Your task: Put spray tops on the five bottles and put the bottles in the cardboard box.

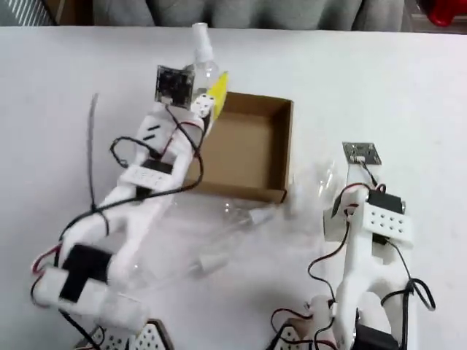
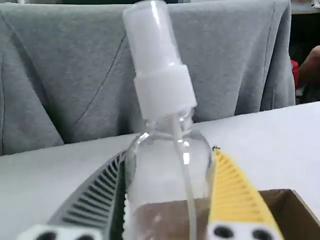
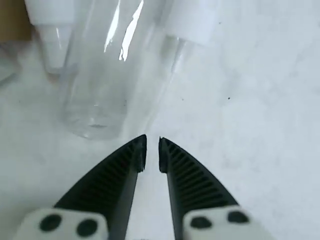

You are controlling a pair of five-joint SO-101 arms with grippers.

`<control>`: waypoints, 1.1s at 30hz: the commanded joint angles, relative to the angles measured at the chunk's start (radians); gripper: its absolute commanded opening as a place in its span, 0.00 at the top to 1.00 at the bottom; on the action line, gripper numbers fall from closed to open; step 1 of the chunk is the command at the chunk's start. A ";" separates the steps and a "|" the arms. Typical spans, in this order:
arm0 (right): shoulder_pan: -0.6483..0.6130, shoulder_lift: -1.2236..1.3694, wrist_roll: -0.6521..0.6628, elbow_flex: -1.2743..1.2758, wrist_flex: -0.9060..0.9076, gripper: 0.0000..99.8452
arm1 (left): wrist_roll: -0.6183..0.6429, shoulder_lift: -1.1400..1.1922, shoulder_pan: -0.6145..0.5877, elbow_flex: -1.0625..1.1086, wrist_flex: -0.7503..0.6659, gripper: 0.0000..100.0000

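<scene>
A clear bottle (image 2: pixel 165 180) with a white spray top (image 2: pixel 160 65) fitted stands upright between the grey and yellow fingers of my left gripper (image 2: pixel 167 155), which is shut on it. In the high view that bottle (image 1: pixel 202 62) is held just beyond the far left corner of the cardboard box (image 1: pixel 252 149). My right gripper (image 3: pixel 151 145) is shut with nothing in it, low over the table just short of the base of a clear bottle (image 3: pixel 100 75) lying on its side. Two white spray tops (image 3: pixel 50 30) (image 3: pixel 192 20) lie beside that bottle.
More clear bottles with white tops (image 1: pixel 244 215) (image 1: pixel 211 262) lie on the white table in front of the box, between the two arms. The right arm (image 1: pixel 368 219) stands to the right of the box. A grey cloth (image 2: pixel 65 75) hangs behind the table's far edge.
</scene>
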 commanded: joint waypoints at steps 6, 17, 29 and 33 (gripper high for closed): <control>0.004 -0.019 -0.008 0.011 -0.051 0.98 | 0.011 0.248 0.031 -0.166 -0.279 0.98; 0.004 -0.019 0.000 0.015 -0.062 0.98 | 0.003 0.363 0.031 -0.199 -0.287 0.98; 0.005 -0.018 0.002 0.015 -0.074 0.98 | 0.009 0.547 0.030 -0.325 -0.376 0.98; 0.005 -0.018 0.002 0.017 -0.074 0.98 | 0.006 0.549 0.031 -0.318 -0.373 0.98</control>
